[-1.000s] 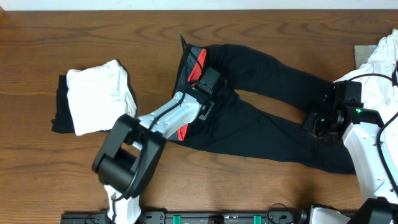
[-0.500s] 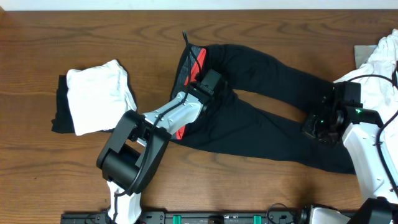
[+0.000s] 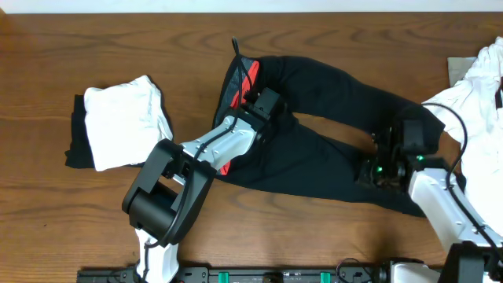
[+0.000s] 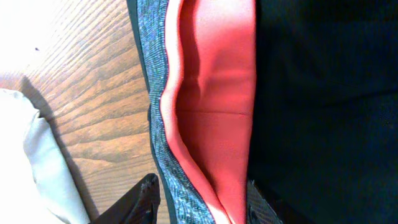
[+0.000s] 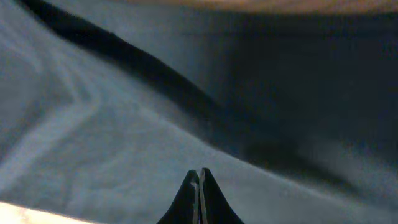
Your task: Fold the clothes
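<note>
Brown wood with a strong wavy grain makes the table (image 3: 78, 47), and it fills almost all of the overhead view; along the far edge runs a thin white strip (image 3: 236, 5), and at the near edge lies a black rail (image 3: 275, 275) with small green parts. On the left side a white garment (image 3: 122, 122) lies folded on top of a black garment (image 3: 77, 137), which shows only at its left border. The trousers (image 3: 338, 94) are spread flat from the middle of the table to the right, with both long black legs pointing to the right and the waistband (image 4: 211, 124) at the left end (grey on the outside, red on the inside). The left gripper (image 4: 202, 208) is at this waistband, with one finger on each side of it, and it is partly open, not closed on the thick band. The right gripper (image 5: 199, 183) is low over the nearer trouser leg; its two fingers are pressed fully together, and it is not possible to tell if a fold of cloth is between them. A small green light (image 3: 380, 167) shines on that arm. At the right edge more white garments (image 3: 479, 86) lie in a loose heap, beside a small grey piece (image 3: 456, 69).
</note>
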Robot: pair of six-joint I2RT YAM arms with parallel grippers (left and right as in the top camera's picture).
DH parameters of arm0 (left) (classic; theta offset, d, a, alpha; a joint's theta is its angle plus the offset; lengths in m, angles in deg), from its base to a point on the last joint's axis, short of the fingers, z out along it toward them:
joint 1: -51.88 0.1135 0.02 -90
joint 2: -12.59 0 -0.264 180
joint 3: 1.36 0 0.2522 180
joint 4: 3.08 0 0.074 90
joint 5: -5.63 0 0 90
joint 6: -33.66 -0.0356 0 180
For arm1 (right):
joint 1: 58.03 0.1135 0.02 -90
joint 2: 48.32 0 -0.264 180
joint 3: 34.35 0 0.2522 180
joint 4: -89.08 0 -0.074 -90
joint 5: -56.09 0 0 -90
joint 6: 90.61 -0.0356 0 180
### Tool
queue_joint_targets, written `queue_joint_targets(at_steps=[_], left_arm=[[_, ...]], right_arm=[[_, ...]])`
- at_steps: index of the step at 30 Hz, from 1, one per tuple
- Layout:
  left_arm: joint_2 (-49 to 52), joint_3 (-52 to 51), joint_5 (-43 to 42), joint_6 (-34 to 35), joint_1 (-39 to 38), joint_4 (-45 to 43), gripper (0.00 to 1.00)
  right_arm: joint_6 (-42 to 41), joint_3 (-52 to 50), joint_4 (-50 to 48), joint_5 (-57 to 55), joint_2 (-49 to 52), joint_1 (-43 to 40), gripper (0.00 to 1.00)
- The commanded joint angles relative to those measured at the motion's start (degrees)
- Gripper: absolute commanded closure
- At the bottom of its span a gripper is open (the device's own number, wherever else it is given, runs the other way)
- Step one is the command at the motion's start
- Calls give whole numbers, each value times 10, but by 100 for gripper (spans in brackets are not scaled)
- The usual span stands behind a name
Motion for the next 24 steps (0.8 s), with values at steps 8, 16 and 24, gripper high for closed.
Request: queue_joint_targets(at_steps=[8,16,24], left_arm=[[-5,9,23,3,2,9,55],[-5,9,138,7,9,17,55],[-7,9,158,8,50,30,55]], right_arm=[[-59,-86,-71,-69,5,5,99],[-84,-86,-41,-120,5,-2,99],[-99,-86,-20,-136,5,-4,99]])
